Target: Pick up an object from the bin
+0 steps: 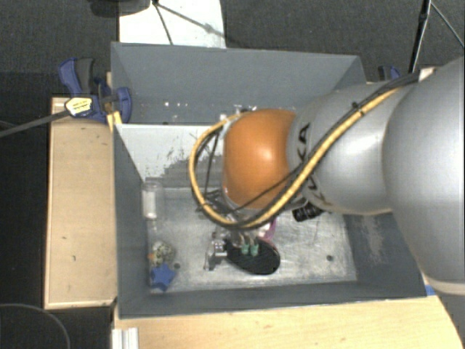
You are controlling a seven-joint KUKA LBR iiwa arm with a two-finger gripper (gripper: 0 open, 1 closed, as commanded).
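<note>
I am starting at the left wall of the grey bin (240, 75), well away from the gripper. A clear little tube (150, 199) is lying there on the floor, well to the gripper's left and farther back than it. Nearer the front, still well to the gripper's left, a small mottled lump (161, 251) is sitting, and a blue piece (163, 275) is lying just in front of that lump, close to the front wall. These three are keeping apart from everything else.

Moving right, the gripper (231, 251) is hanging low over the front middle of the floor. Whether it is spread or pressed together I cannot tell from where I am standing, as the wrist is covering most of it. Just to its right and slightly forward, a flat black oval thing (260, 262) is lying on the floor, its left end reaching under the gripper. I cannot tell whether the two are touching.

Right of the gripper and a little behind it, a scrap of pink thing (269, 230) is peeking out from under the wrist, just behind the black oval.

Above the gripper the round orange cover (256, 155) is bulging, with a yellow cable (211, 208) looping round it. Beyond that, the silver arm (392, 144) is reaching in from the right.
</note>
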